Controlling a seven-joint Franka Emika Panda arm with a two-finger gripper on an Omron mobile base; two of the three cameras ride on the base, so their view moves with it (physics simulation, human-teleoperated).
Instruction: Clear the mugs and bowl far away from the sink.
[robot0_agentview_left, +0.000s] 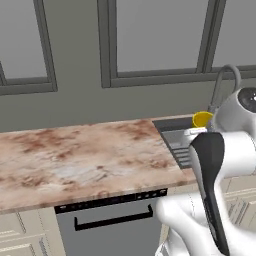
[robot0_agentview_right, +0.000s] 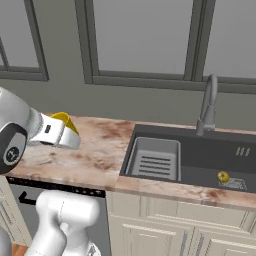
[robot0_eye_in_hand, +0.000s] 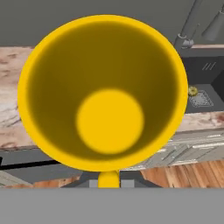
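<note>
**Yellow mug in the grip, held up over the counter left of the sink**

Plain yellow mug (robot0_eye_in_hand: 104, 92) sits right in front of the hand camera, mouth toward the lens, round flat bottom visible inside. Two-finger gripper (robot0_eye_in_hand: 108, 179) is closed tight on the mug's handle, at the lower edge of the hand view; a small yellow nub of the mug shows between the dark tips.

From the right base view, the mug (robot0_agentview_right: 64, 121) pokes out tilted beyond the white wrist, above the mottled pink-brown stone counter (robot0_agentview_right: 95, 150), clear of its surface. Whether it is directly over the counter edge or further in, cannot tell.

From the left base view, only a yellow sliver of the mug (robot0_agentview_left: 202, 119) shows past the arm, near the curved grey faucet (robot0_agentview_left: 222, 85).

Dark grey recessed sink (robot0_agentview_right: 200, 155) lies to the right of the mug, with the ribbed grey rack insert (robot0_agentview_right: 154, 160) in its left part. Small yellowish object (robot0_agentview_right: 223, 176) rests on the basin floor by the drain; too small to identify.

Dark dishwasher front (robot0_agentview_left: 110, 225) with a black handle under the counter.
</note>
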